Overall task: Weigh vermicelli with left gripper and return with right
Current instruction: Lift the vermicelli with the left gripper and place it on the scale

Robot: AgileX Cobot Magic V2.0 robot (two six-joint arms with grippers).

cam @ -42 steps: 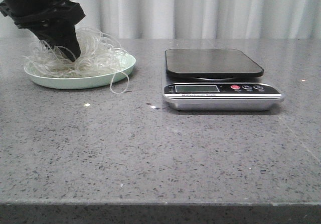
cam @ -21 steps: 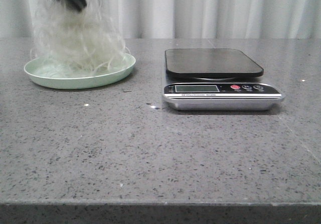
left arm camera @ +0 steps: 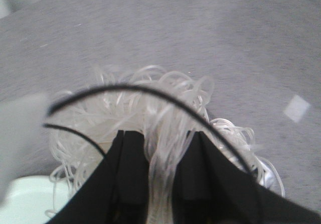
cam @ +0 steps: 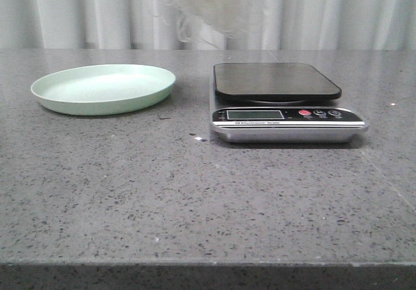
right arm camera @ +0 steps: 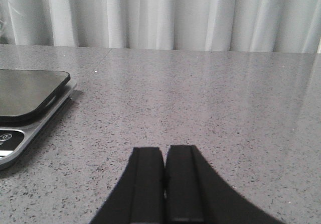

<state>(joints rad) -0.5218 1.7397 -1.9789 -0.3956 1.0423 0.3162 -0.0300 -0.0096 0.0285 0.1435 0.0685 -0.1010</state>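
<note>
While the left tool (left arm camera: 160, 184) grips the vermicelli (cam: 211, 7) aloft, mint-green plate (cam: 104, 90) bare, right tool (right arm camera: 164, 184) clenched.

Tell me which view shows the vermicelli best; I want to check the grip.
The left wrist view: the vermicelli fills it, pinched in the left gripper. The front view shows only a blurred clump at the top edge. The right wrist view shows just a few blurred strands at its upper left edge.

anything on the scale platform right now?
Nothing rests on the scale's dark platform. The vermicelli hangs in the air above and behind it, clamped in the left gripper. The display is too small to read.
</note>
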